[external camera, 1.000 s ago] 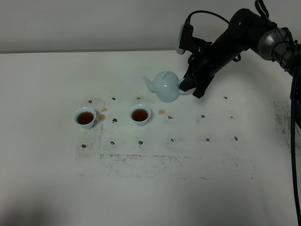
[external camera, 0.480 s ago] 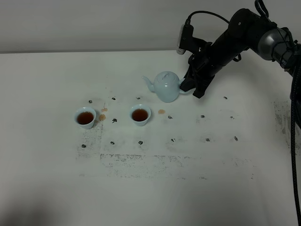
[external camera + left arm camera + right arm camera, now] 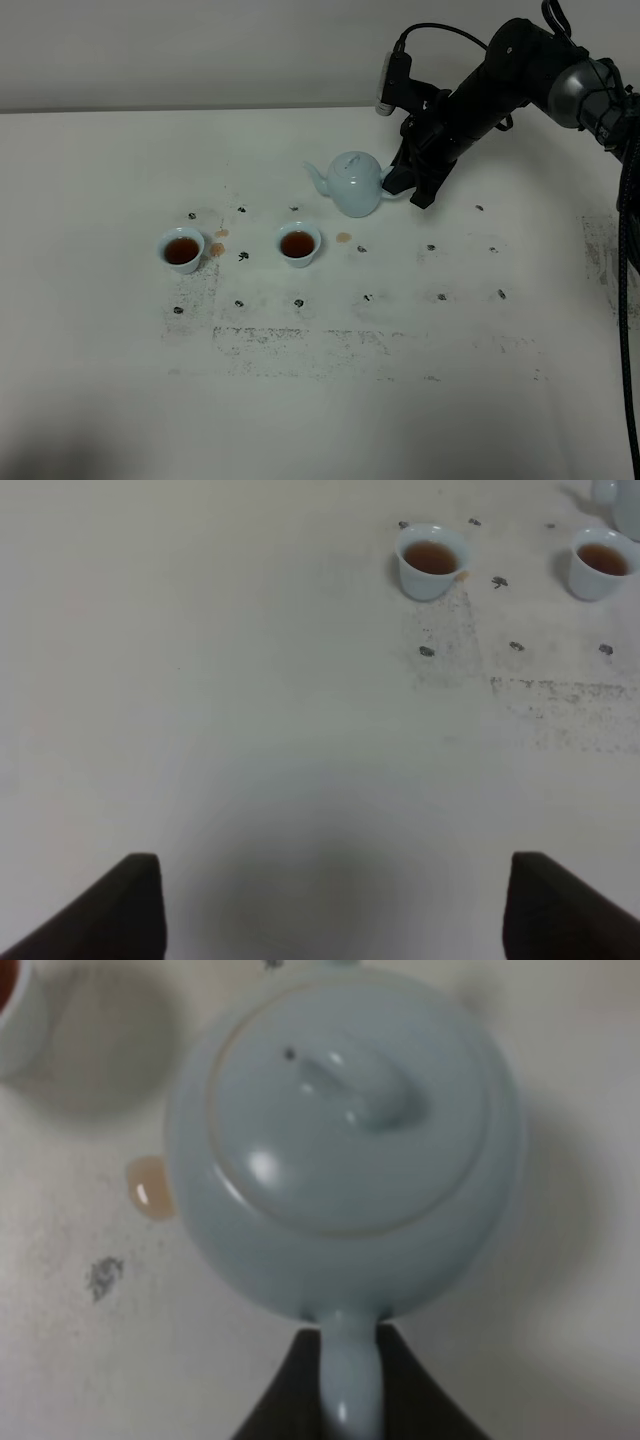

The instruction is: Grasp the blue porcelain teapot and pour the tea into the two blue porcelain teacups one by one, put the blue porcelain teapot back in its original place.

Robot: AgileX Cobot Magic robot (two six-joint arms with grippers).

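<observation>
The blue porcelain teapot stands upright on the white table, lid on, spout pointing left. My right gripper is at its right side, and in the right wrist view its dark fingers press on both sides of the loop handle below the pot's body. The two blue porcelain teacups stand in front of the pot, both holding brown tea; the left wrist view also shows the cups. My left gripper is open over bare table, far from the cups.
Small tea spills lie by the cups. Black marks dot the tabletop in rows, with a smudged band in front. A black cable hangs along the right edge. The wall runs behind the table.
</observation>
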